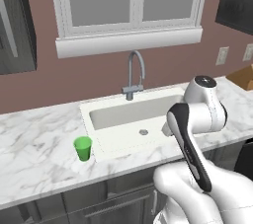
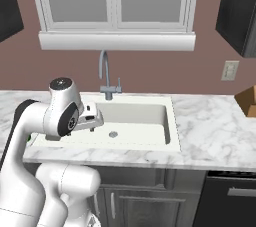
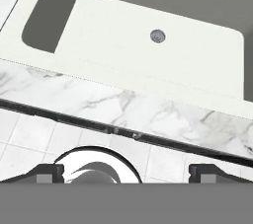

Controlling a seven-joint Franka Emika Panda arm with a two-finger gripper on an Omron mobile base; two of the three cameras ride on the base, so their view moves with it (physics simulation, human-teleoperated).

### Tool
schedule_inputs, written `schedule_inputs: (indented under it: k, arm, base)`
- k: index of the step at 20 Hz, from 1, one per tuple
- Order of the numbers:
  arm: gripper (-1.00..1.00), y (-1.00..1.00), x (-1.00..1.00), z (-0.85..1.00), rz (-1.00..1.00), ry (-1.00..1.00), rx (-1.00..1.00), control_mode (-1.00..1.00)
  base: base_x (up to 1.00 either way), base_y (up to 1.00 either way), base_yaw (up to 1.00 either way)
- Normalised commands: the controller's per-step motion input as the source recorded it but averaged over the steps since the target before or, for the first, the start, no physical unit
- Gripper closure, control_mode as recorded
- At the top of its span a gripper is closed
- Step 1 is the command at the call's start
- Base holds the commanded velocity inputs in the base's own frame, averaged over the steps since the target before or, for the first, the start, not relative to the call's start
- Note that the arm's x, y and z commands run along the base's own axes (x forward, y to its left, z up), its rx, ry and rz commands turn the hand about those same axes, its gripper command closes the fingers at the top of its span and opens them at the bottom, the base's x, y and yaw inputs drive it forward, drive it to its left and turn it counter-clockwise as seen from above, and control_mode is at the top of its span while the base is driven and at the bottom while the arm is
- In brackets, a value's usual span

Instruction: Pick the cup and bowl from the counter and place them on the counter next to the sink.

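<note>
Green cup (image 1: 83, 148) stands upright on the marble counter (image 1: 34, 144), just left of the sink (image 1: 129, 119), near the front edge. Tap (image 1: 134, 73) rises behind the basin. Gripper (image 3: 126, 171) hangs over the counter's front edge before the sink, looking down into the basin; fingers (image 3: 45, 172) wide apart, nothing between them. Brown box (image 2: 248, 99) sits far right on the counter.

Marble counter (image 1: 34, 139) (green cup (image 1: 83, 148) aboard)
</note>
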Motion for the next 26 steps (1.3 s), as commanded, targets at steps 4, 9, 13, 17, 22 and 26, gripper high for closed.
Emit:
schedule_inputs:
  k: [4, 9, 13, 17, 22, 26]
  arm:
    - [-1.00, 0.00, 0.00, 0.00, 0.00, 0.00, 0.00, 1.00]
    - [-1.00, 0.00, 0.00, 0.00, 0.00, 0.00, 0.00, 1.00]
    - [-1.00, 0.00, 0.00, 0.00, 0.00, 0.00, 0.00, 1.00]
    - [-1.00, 0.00, 0.00, 0.00, 0.00, 0.00, 0.00, 1.00]
    - [-1.00, 0.00, 0.00, 0.00, 0.00, 0.00, 0.00, 1.00]
    - [-1.00, 0.00, 0.00, 0.00, 0.00, 0.00, 0.00, 1.00]
  base:
    - [-0.94, -0.14, -0.06]
    - [-0.40, -0.13, -0.21]
    - [0.07, -0.07, -0.50]
    - [0.23, -0.35, -0.71]
    - [0.21, -0.45, -0.76]
    - [0.21, -0.45, -0.77]
